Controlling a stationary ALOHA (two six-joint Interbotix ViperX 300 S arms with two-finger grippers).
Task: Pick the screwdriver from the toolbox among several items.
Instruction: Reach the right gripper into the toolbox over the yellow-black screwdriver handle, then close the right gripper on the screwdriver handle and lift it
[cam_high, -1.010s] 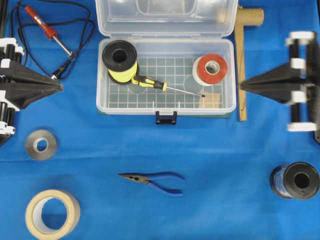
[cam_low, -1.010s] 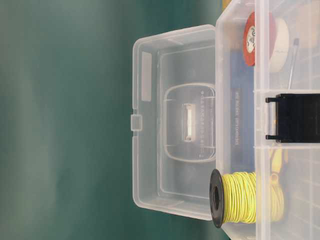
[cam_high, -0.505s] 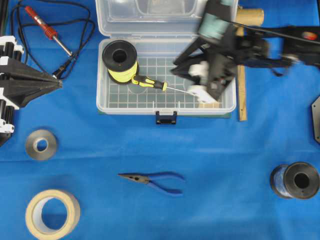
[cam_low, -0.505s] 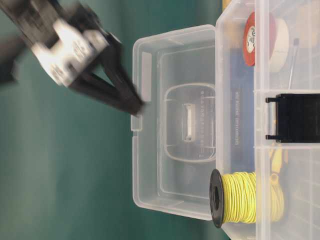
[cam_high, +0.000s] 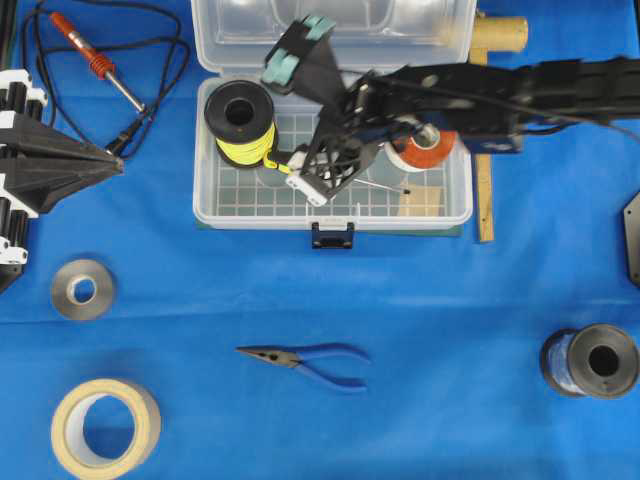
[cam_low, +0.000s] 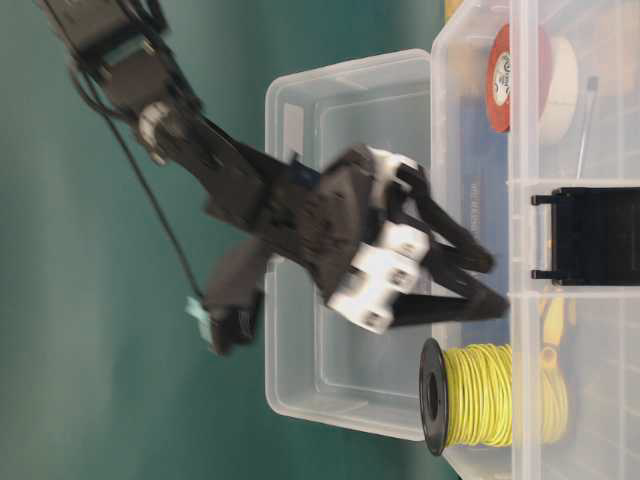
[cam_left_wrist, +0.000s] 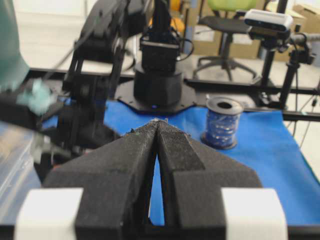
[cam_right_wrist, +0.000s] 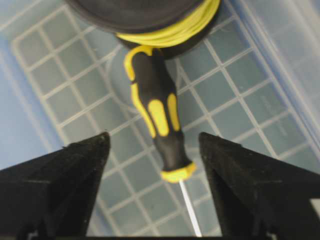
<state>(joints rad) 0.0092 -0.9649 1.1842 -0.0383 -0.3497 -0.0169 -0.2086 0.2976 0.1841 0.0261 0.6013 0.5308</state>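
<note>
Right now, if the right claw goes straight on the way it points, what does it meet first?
Most likely the screwdriver: its yellow-and-black handle lies between the open fingers of the right claw, on the toolbox floor. Depth is unclear.

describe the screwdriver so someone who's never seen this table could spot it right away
Look inside the clear plastic toolbox at the top of the blue cloth. Beside the black spool of yellow wire lies the screwdriver: chunky yellow-and-black handle, thin silver shaft.
</note>
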